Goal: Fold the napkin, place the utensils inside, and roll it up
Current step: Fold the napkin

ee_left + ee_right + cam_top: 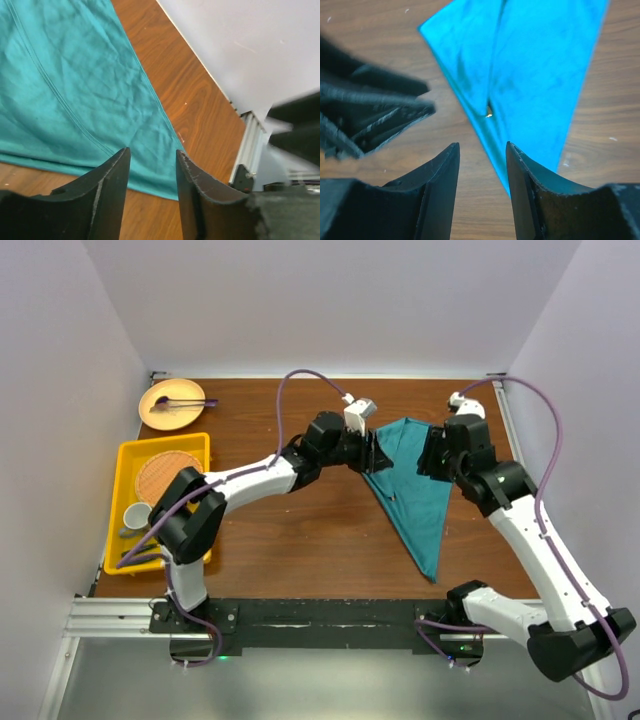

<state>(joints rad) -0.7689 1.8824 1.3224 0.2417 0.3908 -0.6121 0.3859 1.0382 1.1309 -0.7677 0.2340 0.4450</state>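
The teal napkin (415, 490) lies flat on the brown table, folded into a long triangle with its point toward the near edge. It partly fills the left wrist view (75, 90) and the right wrist view (535, 75). A tiny gold glint (489, 114) peeks from a fold opening; no more of the utensils shows. My left gripper (373, 454) hovers at the napkin's far left corner, open and holding nothing (152, 151). My right gripper (432, 458) hangs over the far right part, open and holding nothing (482, 145).
A yellow tray (128, 455) at the left holds a round woven mat (168, 475), a white cup (137, 515) and dark utensils. Behind it sits a tan plate (160, 412) with a purple-ended stick (190, 402). White walls close in the table.
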